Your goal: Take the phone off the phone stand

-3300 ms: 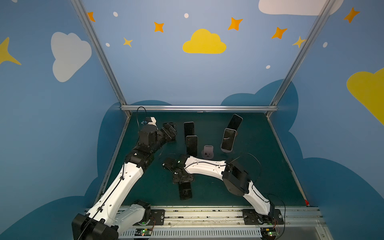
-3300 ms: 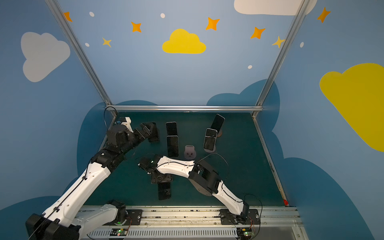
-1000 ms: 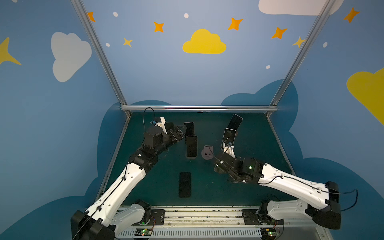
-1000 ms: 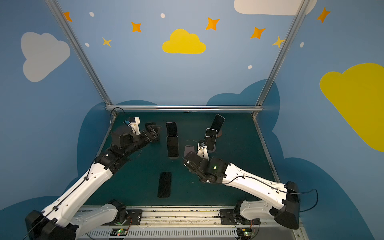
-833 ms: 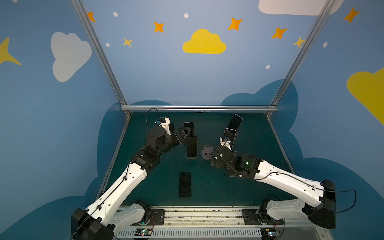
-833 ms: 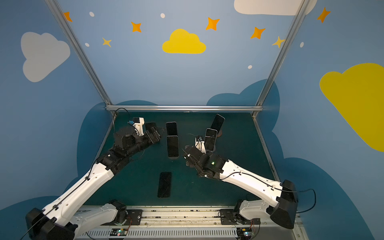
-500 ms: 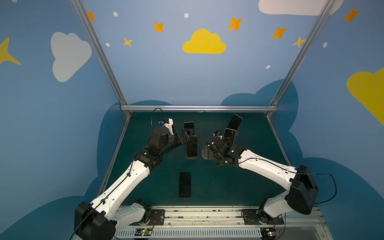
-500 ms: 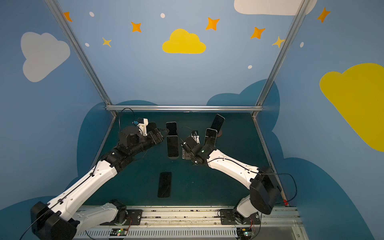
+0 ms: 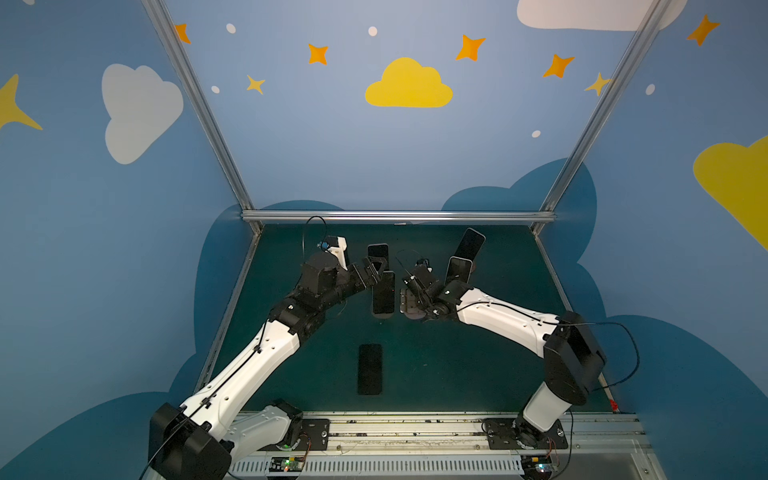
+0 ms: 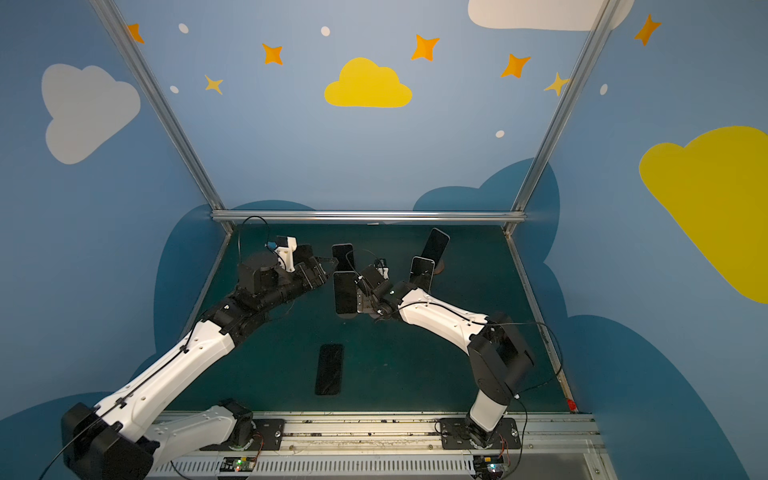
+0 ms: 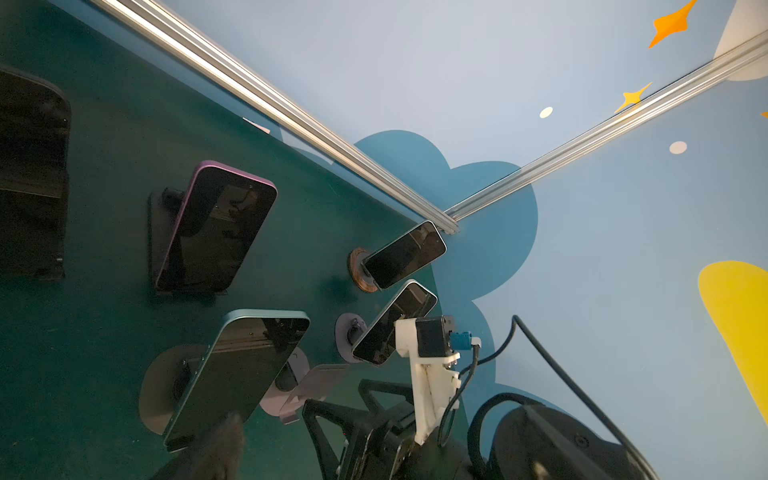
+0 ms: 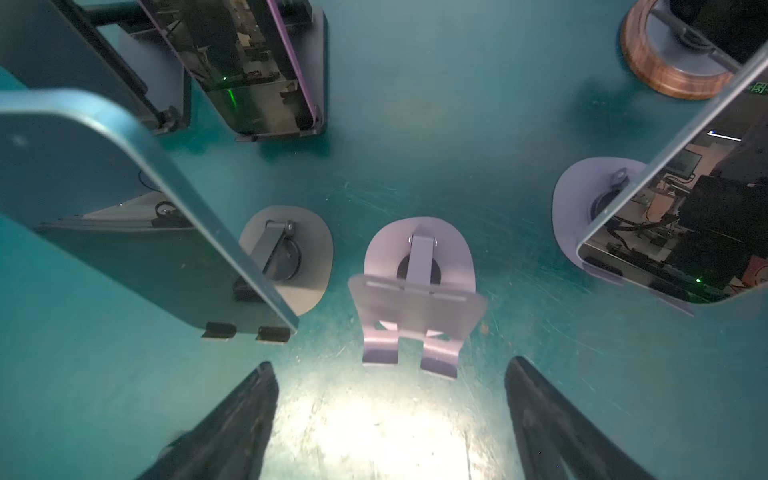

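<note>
Target, as I read it, is the teal phone (image 9: 383,293). It is at table centre, propped leaning back on its grey stand (image 12: 307,257), with its bottom edge in the two small hooks. Clock taken from the top views, 12 at the back wall. My left gripper (image 9: 376,268) is at the phone's 10 o'clock, just beside the top corner. Its jaws are spread wide and empty, and I can't tell any contact. My right gripper (image 12: 390,363) is at 3 o'clock with its fingers apart, holding nothing, low over the empty lilac stand (image 12: 417,299).

To do this step well, I should bring the left jaws across the phone's long edges near the top and close on the frame, not the glass. Then I lift along the backrest slope until the bottom edge clears the hooks, and only after that pull away. The stand looks light and will probably drag along, so the right could pin its base.

The purple phone (image 11: 216,226) stands close at 12 o'clock, so I shouldn't swing back. There is free table (image 9: 457,365) toward 6 o'clock, where a black phone (image 9: 370,369) lies flat.
</note>
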